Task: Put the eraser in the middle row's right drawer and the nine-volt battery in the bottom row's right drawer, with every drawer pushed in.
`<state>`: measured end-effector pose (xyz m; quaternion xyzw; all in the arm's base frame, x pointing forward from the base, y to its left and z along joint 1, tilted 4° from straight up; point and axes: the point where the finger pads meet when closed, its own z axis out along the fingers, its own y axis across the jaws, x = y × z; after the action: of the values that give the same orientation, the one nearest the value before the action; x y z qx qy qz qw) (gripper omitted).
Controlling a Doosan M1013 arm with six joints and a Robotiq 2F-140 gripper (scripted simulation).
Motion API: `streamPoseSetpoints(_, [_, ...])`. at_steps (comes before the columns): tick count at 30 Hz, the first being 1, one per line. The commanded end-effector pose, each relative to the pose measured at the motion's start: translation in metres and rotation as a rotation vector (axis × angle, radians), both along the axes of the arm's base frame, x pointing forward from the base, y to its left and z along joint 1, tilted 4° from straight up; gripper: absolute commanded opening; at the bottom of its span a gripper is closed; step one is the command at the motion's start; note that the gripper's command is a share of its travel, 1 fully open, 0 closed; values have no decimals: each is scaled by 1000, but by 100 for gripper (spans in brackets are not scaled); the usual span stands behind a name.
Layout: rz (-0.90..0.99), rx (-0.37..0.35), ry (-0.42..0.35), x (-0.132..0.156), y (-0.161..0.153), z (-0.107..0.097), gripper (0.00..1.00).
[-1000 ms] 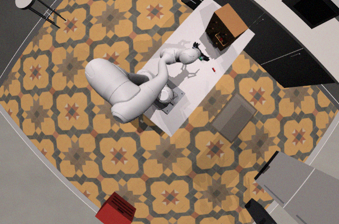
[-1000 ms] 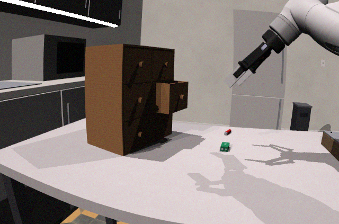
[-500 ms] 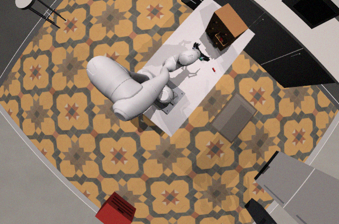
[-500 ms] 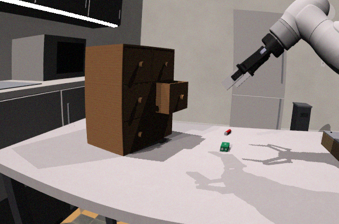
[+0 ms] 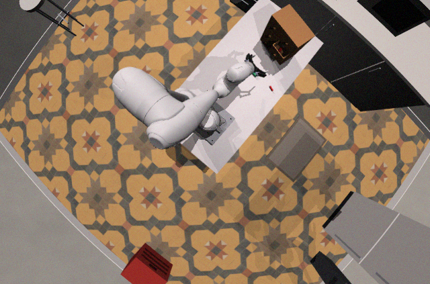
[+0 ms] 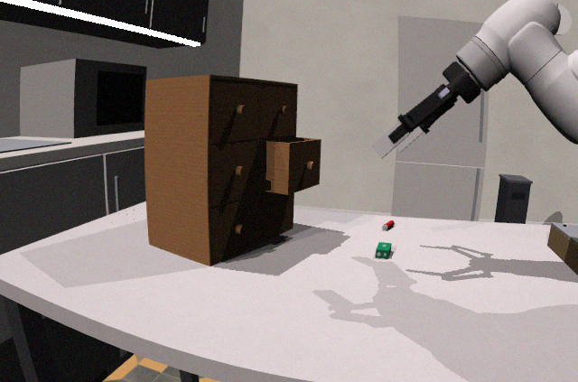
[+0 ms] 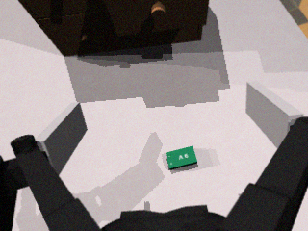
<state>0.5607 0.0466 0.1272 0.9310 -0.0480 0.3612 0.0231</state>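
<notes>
The green nine-volt battery [image 6: 383,249] lies flat on the white table [image 6: 186,321], a little right of the middle of the exterior view. In the wrist view it [image 7: 181,157] sits just below the centre, with its label facing up, and nothing touches it. A small red cylinder [image 6: 387,225] lies near it, higher in the frame and apart from it.

The gripper [image 6: 400,139] hangs in the air in the right half of the exterior view, well above the battery and tilted down toward the left. Its fingers are spread fully wide and there is nothing between them.

The small chest [image 6: 180,167] stands at the left centre, with a brown side and dark drawer fronts. The right drawer of the middle row [image 6: 293,163] is pulled out partly; the other drawers look pushed in. From the top view I see a small red thing [image 5: 279,50] inside this open drawer, but I cannot tell what it is.

The white arm [image 6: 522,49] comes in from the upper right corner.
</notes>
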Motion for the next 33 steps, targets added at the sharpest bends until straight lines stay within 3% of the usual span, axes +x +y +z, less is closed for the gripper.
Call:
streamPoseSetpoints(1, [-25, -41, -213, 4, 0, -5, 100])
streamPoseSetpoints(6, [-25, -49, -281, 9, -1, -12, 100])
streamPoseSetpoints(15, [-25, -57, -315, 15, -2, -18, 100])
streamPoseSetpoints(23, [-22, -63, -397, 18, -3, -22, 100])
streamPoseSetpoints(33, [-22, -64, -410, 19, -2, -23, 100])
